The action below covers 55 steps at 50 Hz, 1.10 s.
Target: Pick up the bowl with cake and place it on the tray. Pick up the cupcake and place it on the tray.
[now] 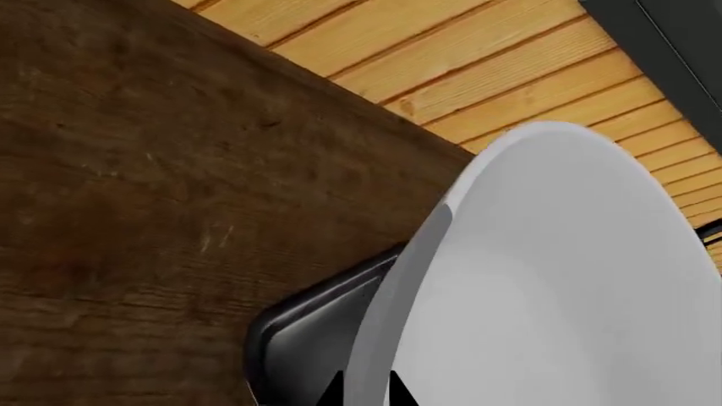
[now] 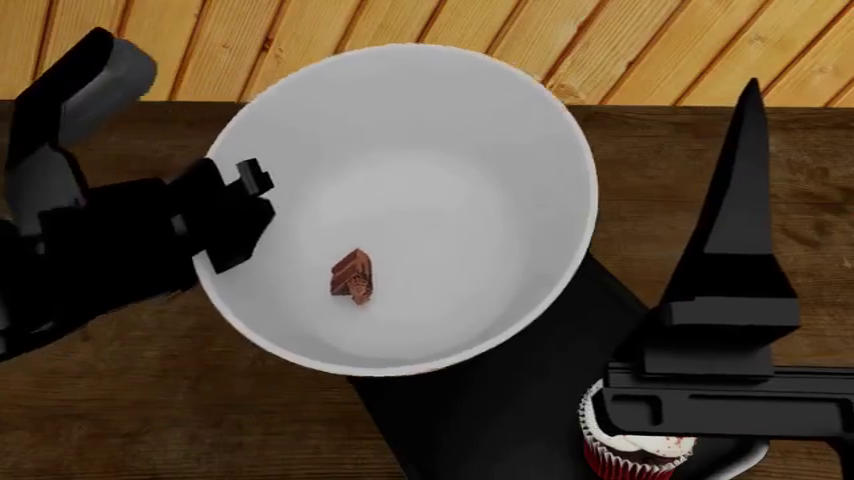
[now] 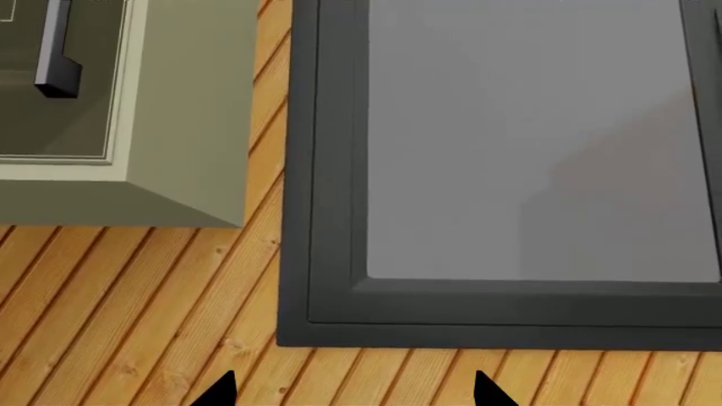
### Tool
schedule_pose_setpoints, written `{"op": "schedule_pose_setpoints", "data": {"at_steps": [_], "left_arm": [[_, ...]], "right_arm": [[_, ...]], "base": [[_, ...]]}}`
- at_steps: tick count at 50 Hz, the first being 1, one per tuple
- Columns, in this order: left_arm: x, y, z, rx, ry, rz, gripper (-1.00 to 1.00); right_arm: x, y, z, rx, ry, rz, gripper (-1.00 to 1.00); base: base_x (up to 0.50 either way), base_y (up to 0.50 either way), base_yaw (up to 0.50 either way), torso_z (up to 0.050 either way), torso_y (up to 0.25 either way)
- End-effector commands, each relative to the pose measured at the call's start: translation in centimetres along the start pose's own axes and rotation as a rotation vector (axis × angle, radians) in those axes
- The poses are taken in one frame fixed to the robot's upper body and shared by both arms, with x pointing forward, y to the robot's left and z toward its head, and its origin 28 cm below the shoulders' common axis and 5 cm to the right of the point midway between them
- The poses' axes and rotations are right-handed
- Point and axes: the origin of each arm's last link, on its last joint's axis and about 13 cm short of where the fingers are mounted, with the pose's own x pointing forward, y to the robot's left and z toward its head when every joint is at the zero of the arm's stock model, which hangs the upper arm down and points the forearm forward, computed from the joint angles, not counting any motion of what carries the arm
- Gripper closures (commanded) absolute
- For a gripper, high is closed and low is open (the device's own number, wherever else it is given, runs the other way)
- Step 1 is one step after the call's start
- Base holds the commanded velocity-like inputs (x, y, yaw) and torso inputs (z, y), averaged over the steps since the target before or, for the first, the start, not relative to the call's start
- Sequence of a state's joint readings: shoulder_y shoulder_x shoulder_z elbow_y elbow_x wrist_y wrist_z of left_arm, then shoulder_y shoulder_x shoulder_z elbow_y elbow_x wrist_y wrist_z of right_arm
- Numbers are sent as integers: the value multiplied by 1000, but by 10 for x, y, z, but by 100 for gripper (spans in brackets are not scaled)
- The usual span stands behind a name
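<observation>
1. Head view: found the bowl (image 2: 414, 150) filling the upper centre of the frame, held up over the dark wooden worktop (image 2: 107, 400).
2. Saw the left end effector (image 2: 234, 215) clenched on the bowl's rim at centre left, one finger inside the wall and one outside.
3. Found the cake (image 2: 354, 277) lying on the bowl's floor, a little left of the frame's centre.
4. Noted the dark tray (image 2: 494, 400) at lower centre, partly covered by the bowl above it.
5. Spotted the cupcake (image 2: 625, 455) in the lower right corner, half hidden behind the right arm (image 2: 727, 300); could not tell whether it stood on the tray or just beside it.
6. Left wrist view: caught the white rim pinched between two black fingertips (image 1: 330, 392), with a tray corner and brown worktop behind it and the plank wall (image 1: 508, 68) beyond.
7. Right wrist view: showed the right end effector (image 3: 350, 393) released, tips well apart with nothing between them, in front of a plank wall, near a dark-framed grey panel (image 3: 530, 144) and an olive cabinet (image 3: 181, 127).
</observation>
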State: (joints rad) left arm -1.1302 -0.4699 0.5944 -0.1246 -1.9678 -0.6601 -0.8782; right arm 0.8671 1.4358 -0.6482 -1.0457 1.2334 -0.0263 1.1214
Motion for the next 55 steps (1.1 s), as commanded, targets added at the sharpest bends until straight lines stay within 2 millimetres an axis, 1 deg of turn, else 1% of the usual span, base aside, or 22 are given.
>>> {"op": "schedule_pose_setpoints", "data": {"at_steps": [1, 5, 12, 16, 22, 28, 33, 38, 48, 55], "left_arm": [[21, -15, 13, -68, 16, -38, 100], [32, -13, 10, -84, 32, -36, 100], [47, -6, 14, -136, 23, -14, 100], [54, -2, 11, -148, 35, 6, 100], [57, -3, 5, -141, 55, 4, 100], [60, 2, -6, -121, 88, 34, 100], [63, 8, -19, -106, 125, 53, 100], [64, 10, -26, -99, 141, 62, 100], [64, 13, -34, -101, 165, 65, 100], [63, 13, -36, -106, 169, 65, 100]], "right_arm": [[-1, -1, 1, -4, -3, -6, -100], [0, 0, 1, -4, -5, -3, -100], [0, -1, 3, -7, -7, -1, -100], [0, -2, 3, -8, -6, 1, -100], [-1, -2, 4, -10, -7, 1, -100], [-2, -3, 4, -10, -5, 0, -100], [-2, -2, 3, -9, -3, 0, -100], [-2, -2, 3, -8, 0, -2, -100], [-3, -3, 2, -8, 4, -6, -100], [-3, -3, 3, -7, 5, -6, -100]], "base": [[0, 0, 0, 0, 0], [0, 0, 0, 0, 0], [0, 0, 0, 0, 0], [0, 0, 0, 0, 3], [0, 0, 0, 0, 0], [0, 0, 0, 0, 0], [0, 0, 0, 0, 0], [0, 0, 0, 0, 2], [0, 0, 0, 0, 0], [0, 0, 0, 1, 0]]}}
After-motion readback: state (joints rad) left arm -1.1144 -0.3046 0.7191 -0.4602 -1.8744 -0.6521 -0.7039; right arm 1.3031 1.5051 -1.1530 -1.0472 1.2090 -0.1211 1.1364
